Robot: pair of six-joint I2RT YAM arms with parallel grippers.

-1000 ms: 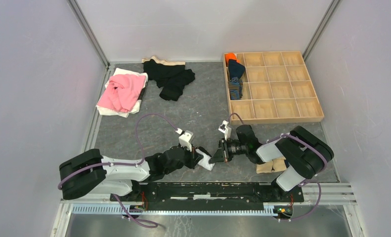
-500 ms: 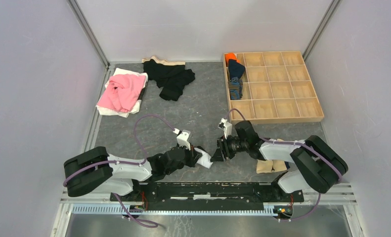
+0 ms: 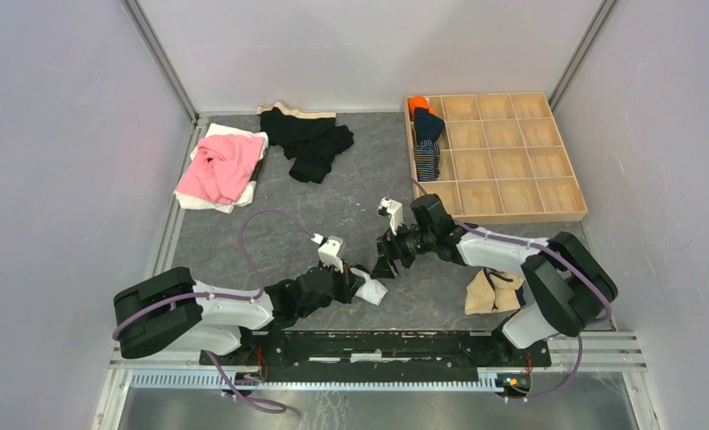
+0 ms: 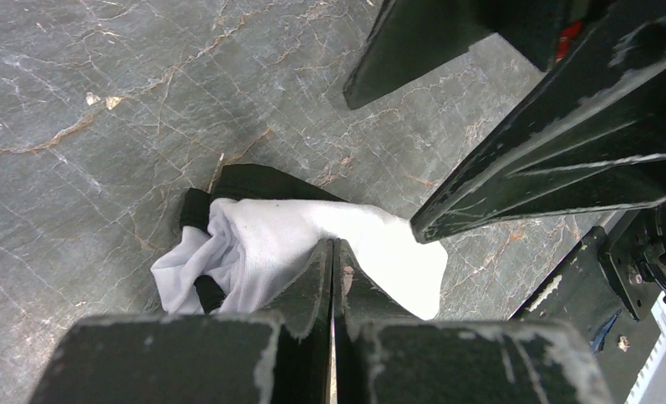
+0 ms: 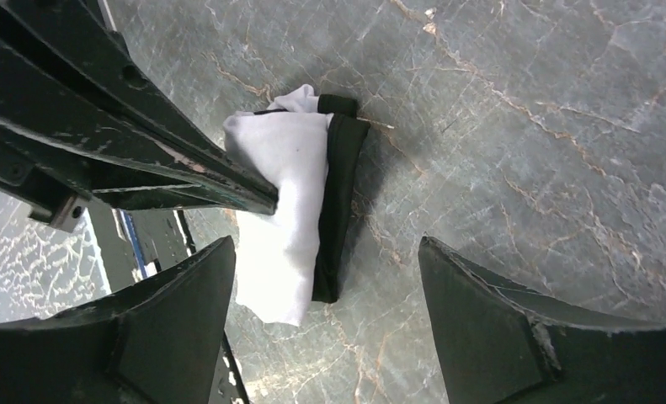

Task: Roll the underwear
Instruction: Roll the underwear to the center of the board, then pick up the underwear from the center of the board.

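Note:
White underwear (image 3: 371,289) with black trim lies bunched on the grey table near the front middle. It also shows in the left wrist view (image 4: 270,244) and the right wrist view (image 5: 291,210). My left gripper (image 3: 355,285) is shut, its tips (image 4: 331,246) pressing on the white cloth; no cloth shows between the fingers. My right gripper (image 3: 384,264) hovers just behind the underwear, open wide, with nothing between its fingers (image 5: 325,244). Navy striped underwear (image 3: 427,157) lies in the wooden tray.
The wooden compartment tray (image 3: 512,211) stands at the back right, with rolled pieces in its left column. A pink garment (image 3: 218,166) and black garments (image 3: 313,143) lie at the back left. A beige cloth (image 3: 492,291) lies beside the right arm's base.
My right gripper has opened, let go of the white underwear and drawn back from it towards the far side. My left gripper stayed shut on the spot.

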